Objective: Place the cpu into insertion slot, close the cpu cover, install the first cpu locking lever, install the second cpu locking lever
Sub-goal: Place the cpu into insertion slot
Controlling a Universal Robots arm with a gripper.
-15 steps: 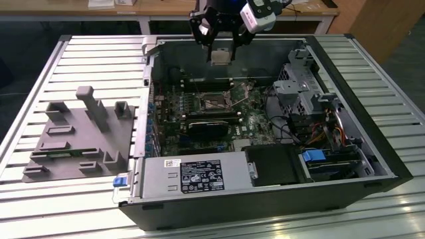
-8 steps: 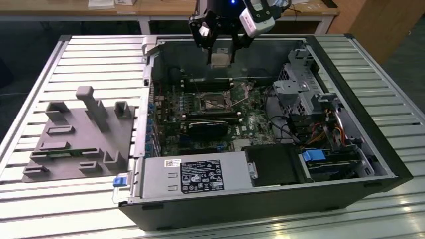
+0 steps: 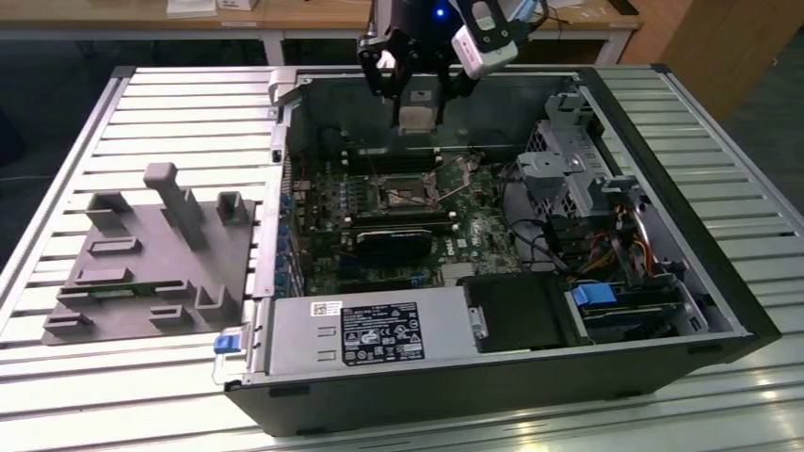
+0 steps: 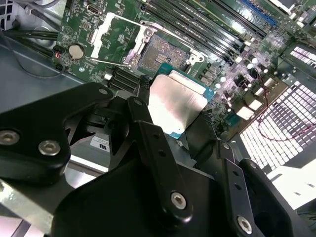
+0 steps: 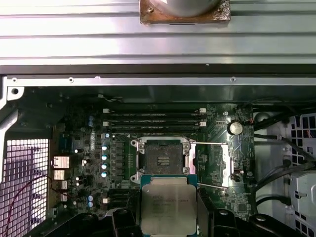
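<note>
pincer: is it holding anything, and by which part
The pincer grips the small flat square silvery-topped cpu by two opposite side edges.

Above the open computer case, the black tool holds the cpu pinched between its fingers, hanging over the motherboard's bare insertion slot. A grey moulded fixture lies on the slatted bench, at the exterior view's left.

Robotics laboratory or test workshop. An opened desktop computer case, its motherboard exposed, lies on a slatted aluminium worktable beside a grey moulded parts fixture. Wooden-topped benches on white legs stand behind.
</note>
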